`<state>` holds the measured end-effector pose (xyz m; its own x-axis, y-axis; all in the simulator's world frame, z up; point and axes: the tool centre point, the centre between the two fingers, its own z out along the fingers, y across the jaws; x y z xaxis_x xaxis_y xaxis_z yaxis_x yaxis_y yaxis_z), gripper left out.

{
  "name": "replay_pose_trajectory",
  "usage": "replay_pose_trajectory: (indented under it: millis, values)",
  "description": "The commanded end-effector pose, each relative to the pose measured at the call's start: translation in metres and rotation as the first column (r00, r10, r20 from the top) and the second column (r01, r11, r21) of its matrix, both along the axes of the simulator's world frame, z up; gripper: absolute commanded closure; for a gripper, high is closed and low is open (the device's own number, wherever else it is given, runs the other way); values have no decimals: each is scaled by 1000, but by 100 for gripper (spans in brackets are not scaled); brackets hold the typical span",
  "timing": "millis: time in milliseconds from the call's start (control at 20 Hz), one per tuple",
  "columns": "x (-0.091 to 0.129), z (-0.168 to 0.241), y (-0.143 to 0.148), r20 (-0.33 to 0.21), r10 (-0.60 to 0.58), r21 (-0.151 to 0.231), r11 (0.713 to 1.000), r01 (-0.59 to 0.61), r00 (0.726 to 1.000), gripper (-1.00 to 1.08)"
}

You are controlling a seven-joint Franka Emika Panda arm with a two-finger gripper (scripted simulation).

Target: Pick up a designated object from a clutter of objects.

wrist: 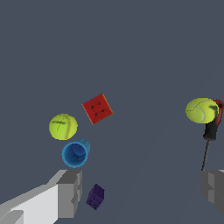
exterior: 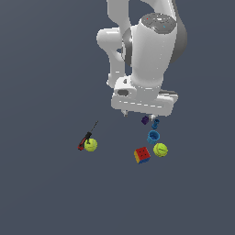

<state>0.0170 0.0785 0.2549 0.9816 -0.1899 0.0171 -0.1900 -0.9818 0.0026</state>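
Note:
The bright blue cup (exterior: 153, 136) stands open side up on the floor, between a dark blue cylinder (exterior: 155, 123) and a tennis ball (exterior: 160, 149). In the wrist view the cup (wrist: 75, 153) shows its hollow inside, close to one finger (wrist: 70, 192). My gripper (exterior: 139, 114) is open and empty, held above the purple block (exterior: 145, 120) and short of the cup. In the wrist view the gripper (wrist: 141, 190) has its jaws wide apart, with the purple block (wrist: 95, 196) next to one of them. The dark blue cylinder is hidden in the wrist view.
A multicoloured cube (exterior: 142, 155) lies beside the cup and ball; its red face shows in the wrist view (wrist: 97, 108). A second tennis ball (exterior: 91, 145) touches a red-black screwdriver (exterior: 85, 140) toward the exterior view's left; both show in the wrist view, ball (wrist: 201, 110) and screwdriver (wrist: 212, 129).

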Motion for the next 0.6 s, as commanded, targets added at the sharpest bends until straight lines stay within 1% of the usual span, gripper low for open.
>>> replay_pose_trajectory:
  millis: [0,250,550]
  values:
    - [1,-14,9,-1,-46,0,999,46,999,-92]
    - [1,-40,28,-2,-136,1,991,136,991,-92]
    - [-2,-73,51,-5,-241,2,970,241,970,-92]
